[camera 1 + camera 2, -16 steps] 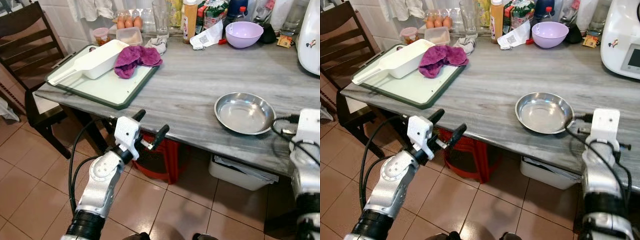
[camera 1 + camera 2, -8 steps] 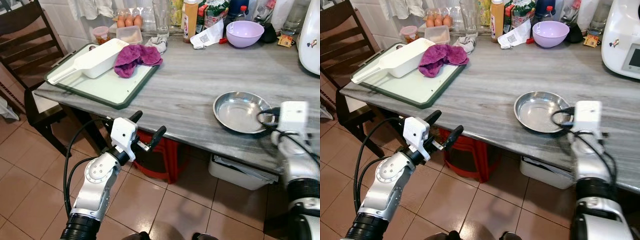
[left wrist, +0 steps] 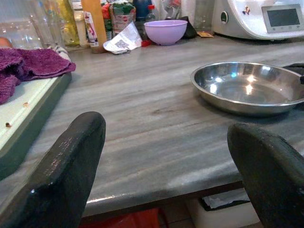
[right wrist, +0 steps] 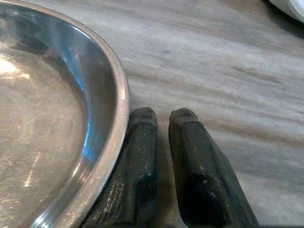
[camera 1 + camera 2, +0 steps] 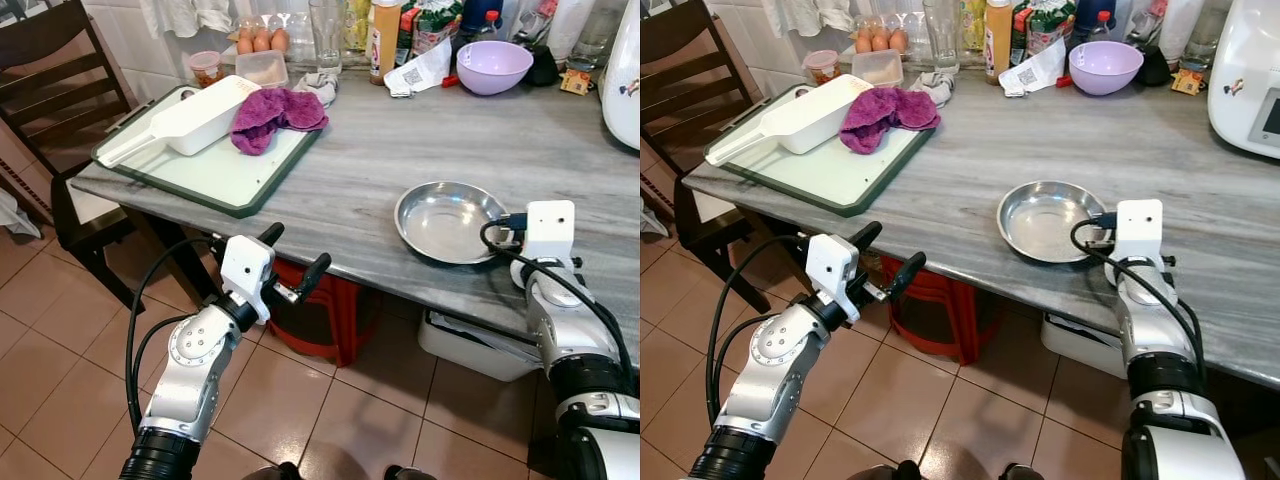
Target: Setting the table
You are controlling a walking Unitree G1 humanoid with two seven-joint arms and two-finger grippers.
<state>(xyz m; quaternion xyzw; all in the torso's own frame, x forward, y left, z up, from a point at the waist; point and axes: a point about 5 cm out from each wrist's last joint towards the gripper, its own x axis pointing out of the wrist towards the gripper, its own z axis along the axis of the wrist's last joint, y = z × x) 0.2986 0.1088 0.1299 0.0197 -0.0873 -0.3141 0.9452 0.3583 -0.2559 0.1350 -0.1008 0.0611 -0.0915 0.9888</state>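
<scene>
Slid left along the table since half a second ago, that steel plate (image 5: 448,220), with the right gripper (image 4: 164,142) tagging along at its right rim. Shiny, round, shallow, rolled lip, nothing in it, sitting flat on the grey marble-look table (image 5: 380,150) near the front edge. Right wrist view gets the good stuff: two black fingers (image 4: 194,161) pressed nearly together, flat on the tabletop, the nearer one tucked under the plate's rim and touching it, not pinching anything. From the head views, just the white wrist block and cables at the plate's edge, fingers hidden. Left wrist view looks across the tabletop instead: plate off to one side, lilac bowl (image 3: 165,31) and white appliance (image 3: 259,18) at the back, purple cloth (image 3: 28,64) on the green-edged cutting board (image 3: 28,118). Head views add the white scoop (image 5: 185,120) on that board beside the cloth, plus the dark chair (image 5: 60,90) at the table's left end. Left gripper (image 5: 290,262) held just in front of the table edge, a little above tabletop height, fingers spread wide, holding nothing, about where it was before.
</scene>
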